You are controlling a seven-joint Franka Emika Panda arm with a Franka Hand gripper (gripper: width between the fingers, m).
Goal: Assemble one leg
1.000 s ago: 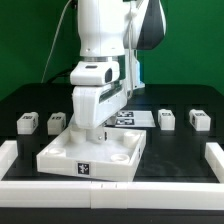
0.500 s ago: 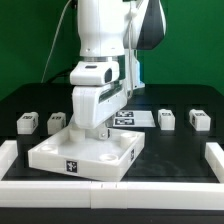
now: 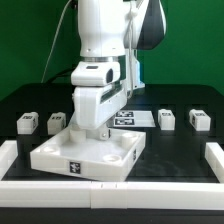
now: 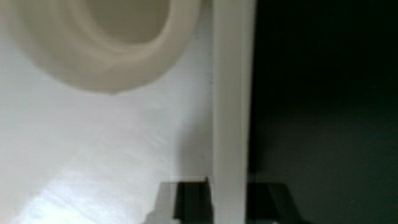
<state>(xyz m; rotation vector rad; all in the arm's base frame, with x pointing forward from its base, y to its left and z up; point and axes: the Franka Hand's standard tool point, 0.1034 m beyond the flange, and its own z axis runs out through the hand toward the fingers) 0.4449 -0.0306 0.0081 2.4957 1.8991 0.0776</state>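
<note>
The large flat white tabletop (image 3: 85,155) with corner sockets lies on the black table, turned at an angle. My gripper (image 3: 92,130) is down at its far edge and shut on the rim. In the wrist view the two dark fingers (image 4: 191,203) stand on either side of the tabletop's upright rim (image 4: 228,110), with my gripper (image 4: 226,200) closed on it, and a round socket (image 4: 107,40) shows on the tabletop. Four small white legs lie apart: two (image 3: 27,122) (image 3: 56,122) at the exterior view's left, two (image 3: 167,119) (image 3: 199,120) at its right.
The marker board (image 3: 132,119) lies behind the arm. White rails bound the work area at the front (image 3: 110,195), the exterior view's left (image 3: 8,150) and its right (image 3: 214,155).
The tabletop has slid toward the exterior view's left and turned a little, held by my gripper. It has shifted slightly back toward that view's right over the last half second. The legs have not moved.
</note>
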